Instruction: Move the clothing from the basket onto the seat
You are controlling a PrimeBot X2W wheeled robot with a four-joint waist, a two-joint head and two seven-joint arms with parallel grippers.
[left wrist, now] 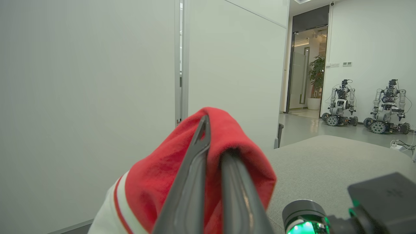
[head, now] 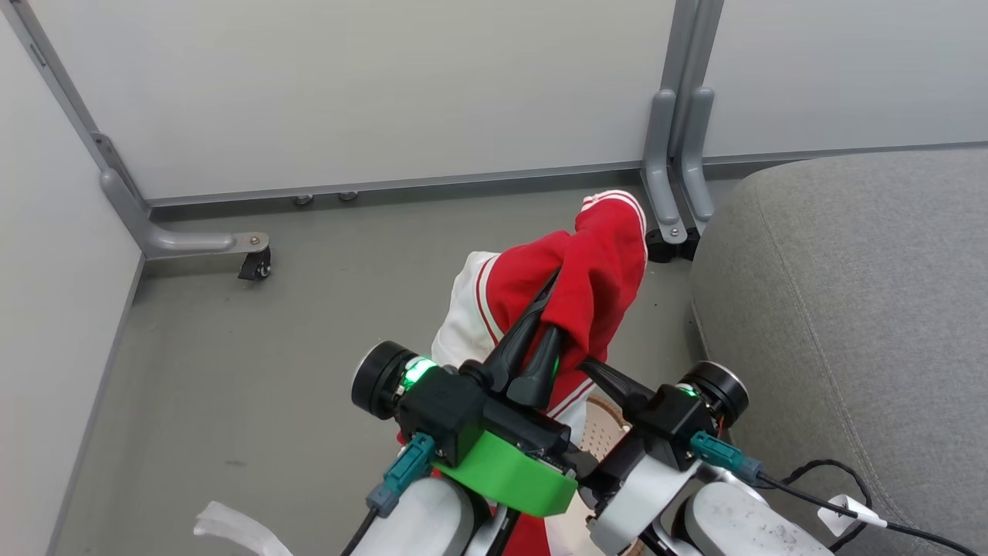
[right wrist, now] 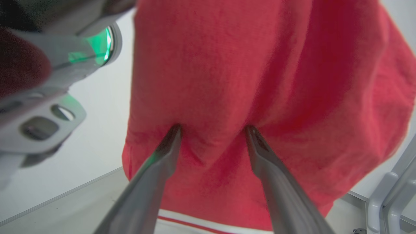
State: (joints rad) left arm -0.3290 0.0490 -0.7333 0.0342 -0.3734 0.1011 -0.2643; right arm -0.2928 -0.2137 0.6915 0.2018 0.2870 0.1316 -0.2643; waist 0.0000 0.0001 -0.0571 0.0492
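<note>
Currently left gripper (head: 554, 305) clamped on clothing (head: 602, 255), held high. Right gripper (right wrist: 213, 128) spread wide, tips denting the fabric. Seat (head: 849, 293) edge close at 3 o'clock, bare floor (head: 255, 363) open at 9 o'clock.

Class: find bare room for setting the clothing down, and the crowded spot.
Free: the grey seat, right of the clothing; the floor between clothing and left partition. Crowded: above the basket, where left claw grips clothing.
</note>
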